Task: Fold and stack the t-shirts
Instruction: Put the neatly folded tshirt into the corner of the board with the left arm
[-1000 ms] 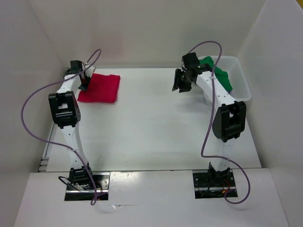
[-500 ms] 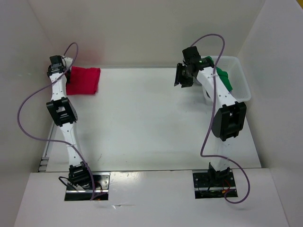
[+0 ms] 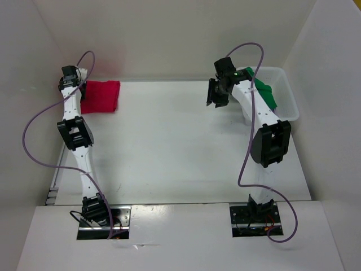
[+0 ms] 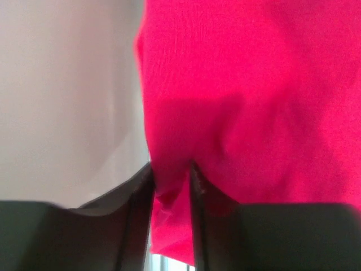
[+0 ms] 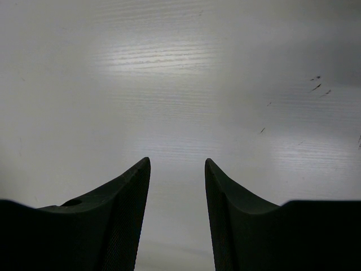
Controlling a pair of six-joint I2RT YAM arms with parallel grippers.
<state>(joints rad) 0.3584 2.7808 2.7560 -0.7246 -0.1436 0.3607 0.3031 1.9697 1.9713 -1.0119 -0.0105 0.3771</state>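
The bright red t-shirt (image 3: 100, 96) lies folded at the far left corner of the table. My left gripper (image 3: 76, 87) is at its left edge and is opening to let go of a pinch of the red cloth (image 4: 237, 101), which fills the left wrist view. The green t-shirt (image 3: 265, 93) lies in the white basket (image 3: 287, 96) at the far right. My right gripper (image 3: 217, 96) is open and empty, just left of the basket, over bare table (image 5: 180, 84). The lavender t-shirt is out of view.
White walls close in the table on the left, back and right. The left arm reaches along the left wall (image 3: 34, 84). The right arm's purple cable (image 3: 245, 53) loops above the basket.
My left gripper dragged the red t-shirt from further right into the far left corner, then began to open. My right gripper shifted slightly, staying open beside the basket.
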